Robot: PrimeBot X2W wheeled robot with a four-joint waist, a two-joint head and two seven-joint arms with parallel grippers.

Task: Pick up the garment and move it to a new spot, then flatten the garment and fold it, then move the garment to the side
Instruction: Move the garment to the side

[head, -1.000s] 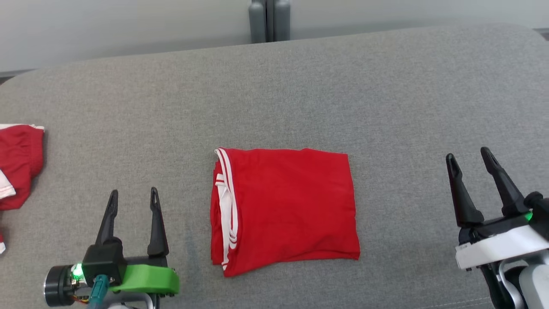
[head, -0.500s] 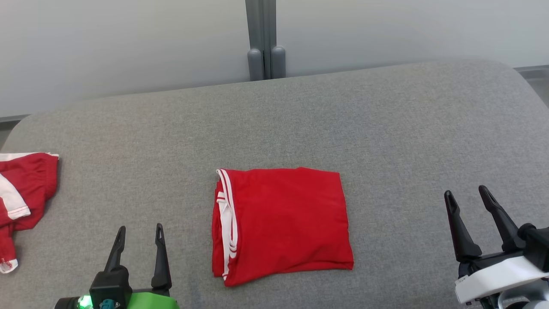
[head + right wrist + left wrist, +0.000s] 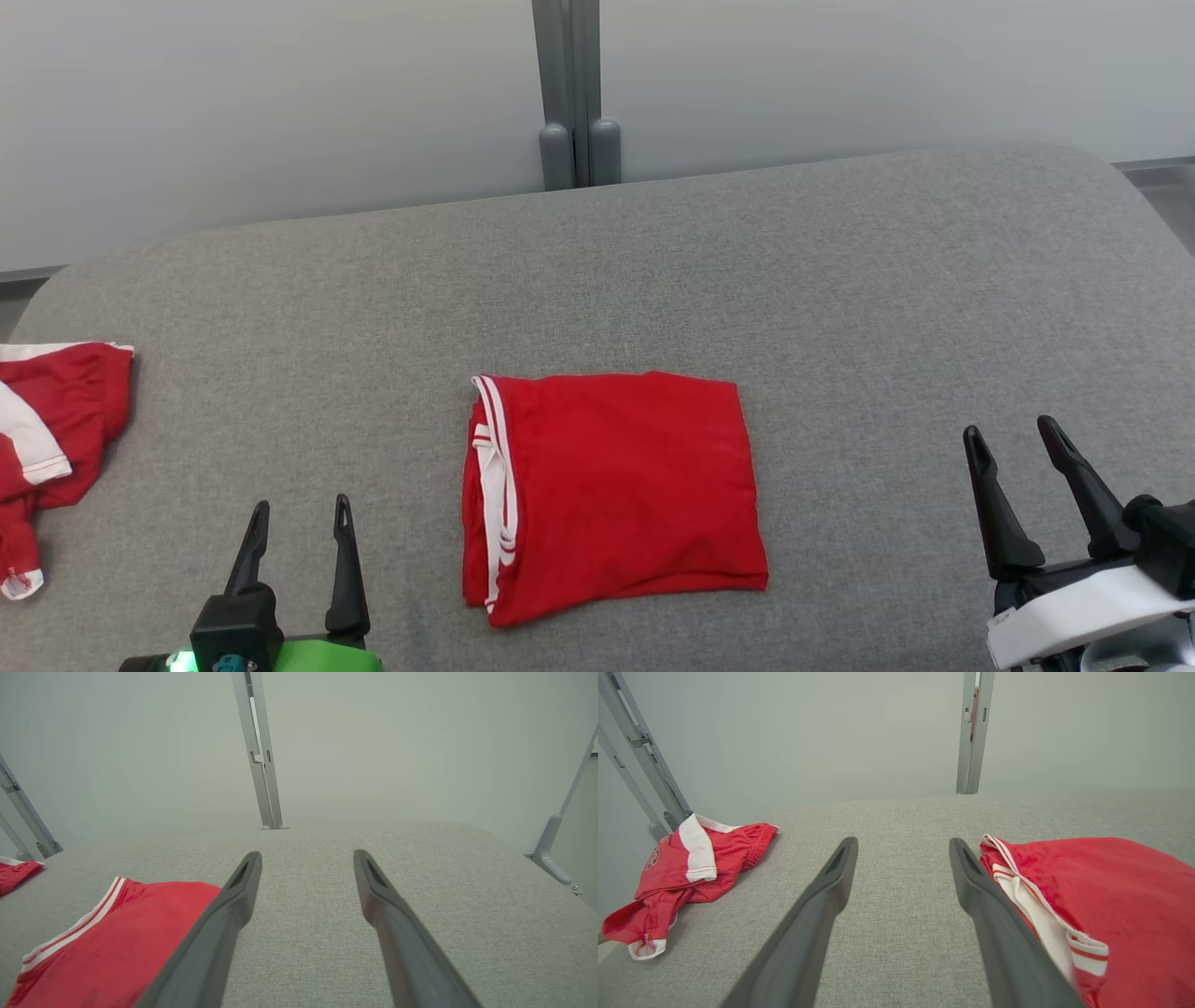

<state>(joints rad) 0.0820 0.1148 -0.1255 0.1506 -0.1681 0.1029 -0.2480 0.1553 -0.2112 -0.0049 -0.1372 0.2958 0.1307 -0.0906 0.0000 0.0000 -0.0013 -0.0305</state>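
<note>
- Folded red garment (image 3: 611, 495) lies flat near the middle of the grey padded table (image 3: 840, 280). It forms a rough rectangle: white-striped edge toward the robot's left, plain edge on the right, near edge slightly uneven.
- Left gripper (image 3: 301, 504): jaws spread wide, holding nothing. It sits left of the garment's striped edge, near but apart, with a strip of open table between.
- Right gripper (image 3: 1008, 427): jaws spread wide, holding nothing, well right of the garment's plain edge.
- Crumpled second red garment (image 3: 47, 420) lies far left of the folded one, at the table's left edge.
- Beyond the garment, open surface runs to the table's far edge, with a grey post (image 3: 569, 93) behind it.
</note>
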